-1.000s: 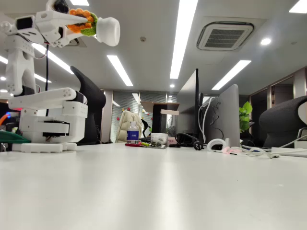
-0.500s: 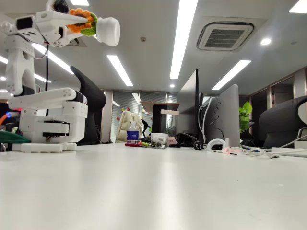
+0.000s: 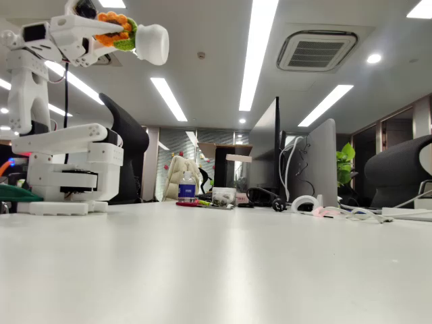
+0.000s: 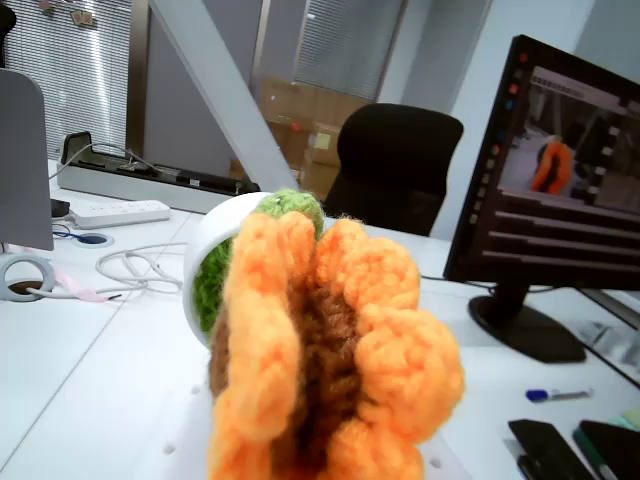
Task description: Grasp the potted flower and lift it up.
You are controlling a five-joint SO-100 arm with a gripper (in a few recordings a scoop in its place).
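One gripper (image 3: 111, 30) clasps the potted flower (image 3: 138, 39) high above the table (image 3: 223, 263); the wrist view reveals crocheted orange petals.

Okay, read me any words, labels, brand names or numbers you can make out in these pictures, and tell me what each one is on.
No text can be read in either view.
Water bottle label: too small and blurred to read.
Monitor screen rows: too blurred to read.
Potted flower held in the gripper: no writing on it.
Robot arm: no markings visible.
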